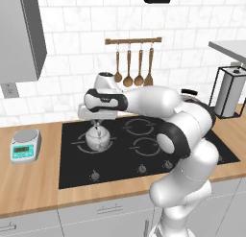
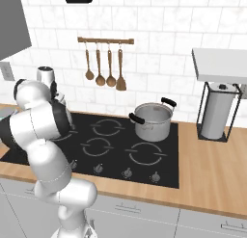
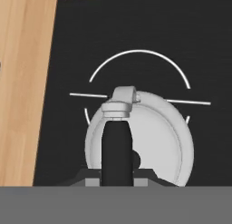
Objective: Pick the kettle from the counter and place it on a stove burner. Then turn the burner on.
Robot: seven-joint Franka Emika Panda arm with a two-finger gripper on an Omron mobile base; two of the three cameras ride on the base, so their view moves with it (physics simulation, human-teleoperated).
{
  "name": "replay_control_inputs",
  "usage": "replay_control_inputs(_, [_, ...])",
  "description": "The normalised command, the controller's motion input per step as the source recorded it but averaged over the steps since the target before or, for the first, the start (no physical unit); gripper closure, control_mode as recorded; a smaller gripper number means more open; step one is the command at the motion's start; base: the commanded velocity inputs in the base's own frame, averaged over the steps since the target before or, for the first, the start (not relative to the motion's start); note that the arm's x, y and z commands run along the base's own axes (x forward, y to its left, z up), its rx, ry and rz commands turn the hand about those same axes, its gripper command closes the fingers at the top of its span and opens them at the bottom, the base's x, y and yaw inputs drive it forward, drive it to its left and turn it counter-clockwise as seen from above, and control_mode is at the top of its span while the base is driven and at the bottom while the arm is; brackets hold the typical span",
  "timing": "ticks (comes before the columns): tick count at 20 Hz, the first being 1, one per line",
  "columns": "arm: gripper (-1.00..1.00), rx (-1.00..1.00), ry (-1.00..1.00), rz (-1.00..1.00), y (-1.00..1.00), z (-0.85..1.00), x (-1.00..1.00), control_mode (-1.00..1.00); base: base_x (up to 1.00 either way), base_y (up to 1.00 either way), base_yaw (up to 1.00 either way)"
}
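A: Where is the kettle (image 1: 98, 137) located?
B: It is seen over the widest ring marking, the burner (image 1: 94, 141), at the left end of the black cooktop (image 1: 192, 149). In the hand view the kettle (image 3: 154, 141) is framed by the white arcs of the burner (image 3: 138, 55), with its spout (image 3: 123, 97) directed up the picture.

A: How is the gripper (image 1: 97, 124) held?
B: It is pointed down from above, and its fingers are drawn together on the kettle's arched dark handle (image 3: 116, 150). Whether the kettle's base is set on the glass cannot be told.

A: What else is shown?
B: A steel pot (image 2: 153, 120) is placed on the rear right ring. A scale (image 1: 25, 145) is set on the counter (image 1: 33, 188) left of the cooktop. Wooden utensils (image 1: 134, 68) are hung on the tiled wall.
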Motion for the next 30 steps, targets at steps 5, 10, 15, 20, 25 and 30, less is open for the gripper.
replay_control_inputs(5, [1.00,-0.02,0.00,-0.01,0.06,0.04,0.40,-1.00,0.00,0.00,0.00])
replay_control_inputs(10, [1.00,-0.01,0.00,0.00,0.04,0.02,0.22,-1.00,0.00,0.00,0.00])
replay_control_inputs(15, [1.00,0.00,0.00,0.00,0.01,-0.01,0.00,-1.00,0.00,0.00,0.00])
replay_control_inputs(20, [1.00,0.00,0.00,0.00,0.00,-0.30,0.00,-1.00,0.00,0.00,0.00])
replay_control_inputs(25, [1.00,0.00,0.00,0.00,0.00,-0.44,0.00,-1.00,0.00,0.00,0.00])
replay_control_inputs(30, [1.00,0.00,0.00,0.00,0.00,-0.26,0.00,-1.00,0.00,0.00,0.00])
